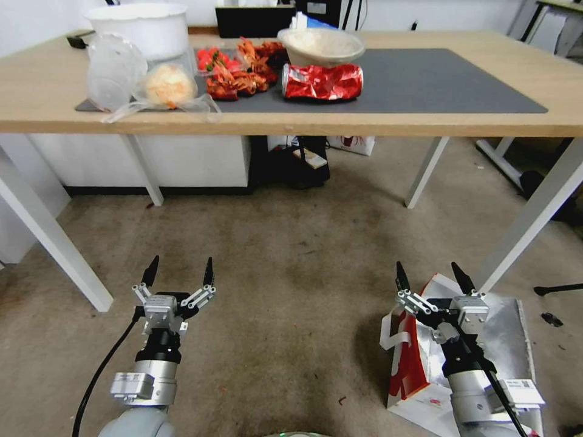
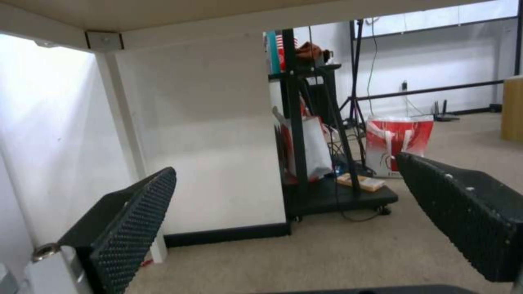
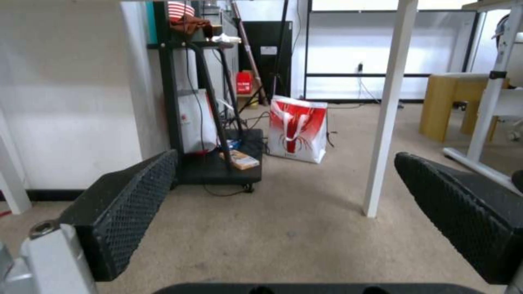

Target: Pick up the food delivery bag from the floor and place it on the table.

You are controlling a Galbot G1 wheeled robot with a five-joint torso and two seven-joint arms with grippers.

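The food delivery bag (image 1: 504, 340) lies on its side on the floor (image 1: 291, 267) at the near right, foil lining turned up, red side panel and white handles facing left. It sits just in front of the tabletop's near right leg, well below the tabletop (image 1: 425, 124).

The right tool (image 1: 435, 278) hangs directly above the bag, fingers spread wide and holding nothing; its wrist view looks level under the tabletop, so it appears to point forward, not down at the bag. The left tool (image 1: 180, 272) hovers over bare carpet at the near left, likewise wide open and empty.

The pickup seems not yet begun: this is the approach. The next move likely calls for tipping the right tool down toward a handle or the bag's upper edge, then closing on it. Thin paper and foil may crumple or slip, so a firm grip on a handle looks safest. The right half of the dark mat (image 1: 437, 79) looks free for the drop, away from the crushed can (image 1: 322, 82) and food at the left.
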